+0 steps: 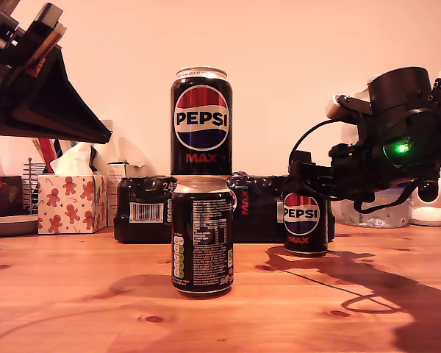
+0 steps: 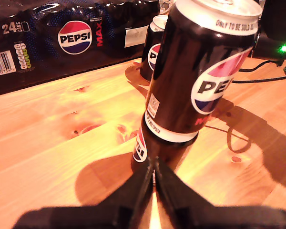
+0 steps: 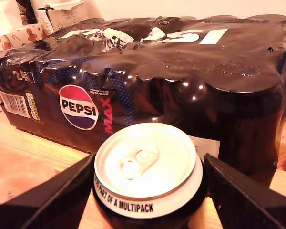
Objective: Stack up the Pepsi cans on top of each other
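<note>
Two Pepsi cans stand stacked mid-table: the lower can (image 1: 202,237) shows its white text, and the upper can (image 1: 201,121) sits upright on it with its logo facing out. In the first wrist view the same lower can (image 2: 141,149) and upper can (image 2: 200,71) fill the frame ahead of my first gripper (image 2: 155,179), which is shut and empty. That gripper (image 1: 103,136) hangs high at the exterior view's left, apart from the stack. A third Pepsi can (image 1: 304,219) stands on the table at the exterior view's right. My second gripper (image 3: 148,164) holds it, a finger against each side.
A black shrink-wrapped Pepsi multipack (image 1: 148,209) lies behind the stack on the wooden table (image 1: 73,294). A gingerbread-print tissue box (image 1: 70,204) and a dish (image 1: 11,224) sit at the exterior view's left. A white object (image 1: 430,202) stands at its far right.
</note>
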